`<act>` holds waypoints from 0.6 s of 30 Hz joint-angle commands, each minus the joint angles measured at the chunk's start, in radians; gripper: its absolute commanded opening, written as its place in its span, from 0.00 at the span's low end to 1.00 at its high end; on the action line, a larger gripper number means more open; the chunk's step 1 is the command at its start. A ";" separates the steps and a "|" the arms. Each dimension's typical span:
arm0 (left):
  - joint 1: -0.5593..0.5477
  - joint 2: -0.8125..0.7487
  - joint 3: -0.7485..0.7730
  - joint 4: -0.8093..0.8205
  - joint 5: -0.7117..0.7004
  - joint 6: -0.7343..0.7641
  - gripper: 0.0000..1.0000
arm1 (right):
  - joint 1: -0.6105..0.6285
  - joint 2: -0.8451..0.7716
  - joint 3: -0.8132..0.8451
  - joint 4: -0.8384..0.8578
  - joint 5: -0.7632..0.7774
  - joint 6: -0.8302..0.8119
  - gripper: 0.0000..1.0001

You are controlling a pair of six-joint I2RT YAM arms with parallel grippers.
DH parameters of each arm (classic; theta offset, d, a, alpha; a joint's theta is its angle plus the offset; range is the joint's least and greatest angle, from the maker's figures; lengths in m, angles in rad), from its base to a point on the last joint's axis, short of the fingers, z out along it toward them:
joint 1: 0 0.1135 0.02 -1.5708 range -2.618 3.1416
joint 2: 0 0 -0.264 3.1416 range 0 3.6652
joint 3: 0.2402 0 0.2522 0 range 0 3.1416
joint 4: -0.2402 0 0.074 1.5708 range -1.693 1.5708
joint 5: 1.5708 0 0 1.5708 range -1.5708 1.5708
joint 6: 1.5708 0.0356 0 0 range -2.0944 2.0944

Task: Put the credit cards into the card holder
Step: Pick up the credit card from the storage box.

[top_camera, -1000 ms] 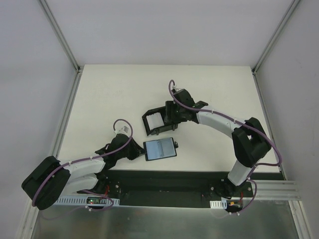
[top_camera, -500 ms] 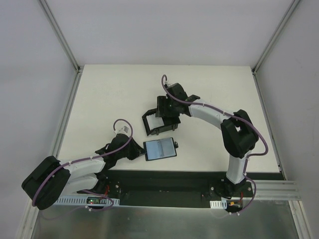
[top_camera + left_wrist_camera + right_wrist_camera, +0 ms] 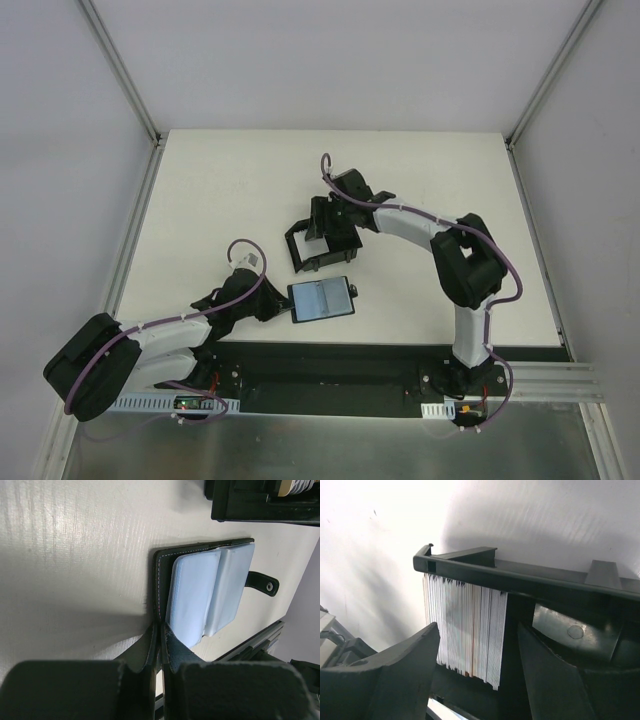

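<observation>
On the table (image 3: 220, 200), one card holder (image 3: 200, 595), one box (image 3: 520, 577)

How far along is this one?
Done: the card holder lies open, clamped at its edge by the shut left gripper. In hand: the open right gripper straddles the credit cards stacked in the black box. Left: gripping a card and sleeving it; none held yet.

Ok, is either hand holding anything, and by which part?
The left hand pinches the card holder by the edge of its cover. The right hand is open over the credit cards, holding nothing.
</observation>
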 commanded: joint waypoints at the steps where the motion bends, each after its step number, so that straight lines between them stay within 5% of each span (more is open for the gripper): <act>1: 0.012 0.009 0.010 -0.026 0.005 0.020 0.00 | -0.018 -0.025 0.004 0.082 -0.079 0.039 0.64; 18: 0.012 0.019 0.009 -0.011 0.014 0.020 0.00 | -0.030 -0.091 -0.035 0.087 -0.053 0.033 0.39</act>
